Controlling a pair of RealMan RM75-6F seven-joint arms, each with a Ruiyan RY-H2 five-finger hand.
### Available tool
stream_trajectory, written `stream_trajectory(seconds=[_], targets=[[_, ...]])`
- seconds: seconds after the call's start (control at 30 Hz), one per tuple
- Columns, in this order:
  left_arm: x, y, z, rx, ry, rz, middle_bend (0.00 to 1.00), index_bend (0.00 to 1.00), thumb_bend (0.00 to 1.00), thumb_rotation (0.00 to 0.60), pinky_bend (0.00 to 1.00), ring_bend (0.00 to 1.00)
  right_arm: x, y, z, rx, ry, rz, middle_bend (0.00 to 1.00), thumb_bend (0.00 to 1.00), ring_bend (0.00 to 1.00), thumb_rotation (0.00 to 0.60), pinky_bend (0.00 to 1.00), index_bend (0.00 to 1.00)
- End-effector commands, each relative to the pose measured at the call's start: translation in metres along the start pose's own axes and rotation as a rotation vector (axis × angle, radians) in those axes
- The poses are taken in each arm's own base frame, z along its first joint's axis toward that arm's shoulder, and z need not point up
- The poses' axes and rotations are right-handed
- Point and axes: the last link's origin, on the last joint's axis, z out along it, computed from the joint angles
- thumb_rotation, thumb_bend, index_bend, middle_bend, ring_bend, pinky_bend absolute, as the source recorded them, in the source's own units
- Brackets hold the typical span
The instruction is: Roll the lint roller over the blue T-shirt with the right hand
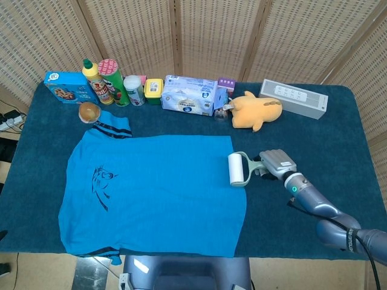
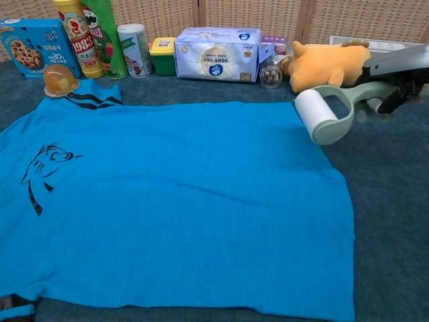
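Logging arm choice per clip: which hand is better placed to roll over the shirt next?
Right. The right hand already holds the lint roller, whose head sits at the blue T-shirt's right edge. The left hand is in neither view.

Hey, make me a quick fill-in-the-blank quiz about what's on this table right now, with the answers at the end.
1. The lint roller is held by the robot's ____ hand.
2. The roller's white drum sits at the ____ edge of the blue T-shirt in the head view.
3. The plush toy at the back is ____ in colour.
4. The table is covered in a dark ____ cloth.

Answers: right; right; yellow; blue
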Motion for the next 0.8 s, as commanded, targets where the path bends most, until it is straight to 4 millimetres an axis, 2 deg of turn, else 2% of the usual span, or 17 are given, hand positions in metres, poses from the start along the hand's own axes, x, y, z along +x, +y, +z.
stream_trajectory(seconds=[0.03, 0.33, 0.57, 0.8], targets=[[0.001, -0.002, 0.001, 0.001, -0.006, -0.007, 0.0, 0.0, 0.08, 0.6, 0.01, 0.0, -0.003, -0.03, 0.014, -0.01, -0.043, -0.087, 0.73, 1.0, 0.66, 0.6, 0.93, 0.58], [0.001, -0.003, 0.002, -0.014, -0.026, -0.009, 0.0, 0.0, 0.08, 0.6, 0.0, 0.0, -0.009, -0.072, 0.019, -0.158, 0.052, -0.185, 0.73, 1.0, 0.66, 0.6, 0.94, 0.58], [0.002, -0.003, 0.002, -0.019, -0.031, -0.011, 0.0, 0.0, 0.08, 0.6, 0.01, 0.0, -0.023, -0.101, 0.023, -0.173, 0.094, -0.227, 0.73, 1.0, 0.66, 0.6, 0.94, 0.58], [0.002, -0.004, 0.002, -0.02, -0.034, -0.013, 0.0, 0.0, 0.08, 0.6, 0.0, 0.0, -0.028, -0.114, 0.026, -0.177, 0.084, -0.239, 0.73, 1.0, 0.66, 0.6, 0.94, 0.59]])
